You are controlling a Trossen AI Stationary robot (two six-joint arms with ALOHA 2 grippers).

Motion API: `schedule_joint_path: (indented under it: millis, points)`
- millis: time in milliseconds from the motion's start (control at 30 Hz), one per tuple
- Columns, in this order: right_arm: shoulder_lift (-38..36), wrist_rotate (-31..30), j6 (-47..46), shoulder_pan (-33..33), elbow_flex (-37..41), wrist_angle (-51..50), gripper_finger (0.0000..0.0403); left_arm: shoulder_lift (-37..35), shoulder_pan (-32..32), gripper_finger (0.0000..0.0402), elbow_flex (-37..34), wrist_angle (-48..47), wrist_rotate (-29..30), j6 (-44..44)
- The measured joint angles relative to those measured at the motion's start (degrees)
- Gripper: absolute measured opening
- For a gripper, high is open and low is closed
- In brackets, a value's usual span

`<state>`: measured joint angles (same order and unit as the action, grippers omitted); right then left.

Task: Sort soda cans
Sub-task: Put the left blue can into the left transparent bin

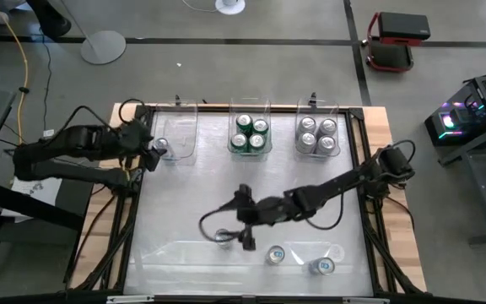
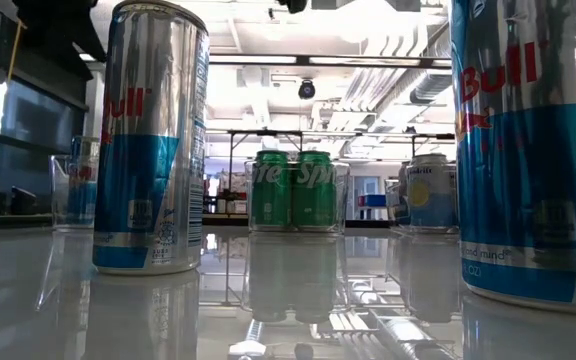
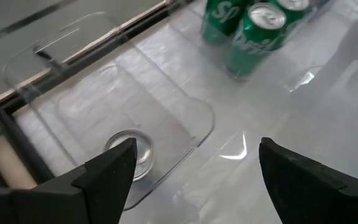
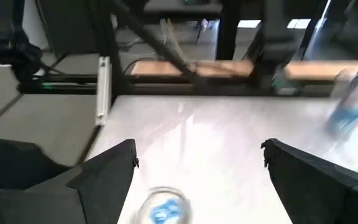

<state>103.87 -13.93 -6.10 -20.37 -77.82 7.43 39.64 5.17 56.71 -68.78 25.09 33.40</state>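
Soda cans (image 2: 151, 140) – glossy metal; bins (image 3: 114, 106) – clear plastic; table (image 1: 184, 194) – glossy, wood edge.

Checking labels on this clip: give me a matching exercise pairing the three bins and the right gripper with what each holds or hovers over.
Column one:
1. left bin
2. middle bin
3. right bin
4. right gripper

Column two:
A. four green cans
B. open, over a loose blue-and-silver can on the table
C. a single can
D. four silver cans

Pairs: 1-C, 2-A, 3-D, 4-B
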Motion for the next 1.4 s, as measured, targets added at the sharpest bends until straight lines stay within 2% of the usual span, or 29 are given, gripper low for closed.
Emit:
schedule_joint_path:
  millis: [167,300,500,667,1033,1233,1400]
  points:
    - [4.4,1.1,-9.9,-1.6,-9.0,-9.9,0.0344,2.1,-9.0,0.0314,0.0,3.2,5.9,2.4]
    - [9.3,0.7,-15.8,-1.5,-15.3,-16.3,0.0344,4.0,-13.5,0.0314,0.0,4.6,11.3,2.4]
    - [16.6,-2.7,-18.8,-1.5,-25.6,-30.9,0.0344,5.8,-15.1,0.0314,-0.1,6.7,18.5,2.5]
    - [21.1,-3.4,-21.7,-2.2,-31.3,-37.9,0.0344,6.1,-15.1,0.0314,-0.1,8.2,19.6,2.4]
    - [22.2,-12.6,-25.4,-6.8,-32.1,-39.2,0.0344,6.1,-15.1,0.0314,-0.1,8.3,19.1,2.6]
    - [22.4,-12.9,-26.9,-7.6,-32.1,-39.8,0.0344,6.1,-15.1,0.0314,-0.1,8.3,19.0,4.0]
    - [23.5,-12.2,-24.7,-7.6,-32.0,-40.7,0.0344,6.1,-15.1,0.0314,-0.1,8.3,18.8,4.5]
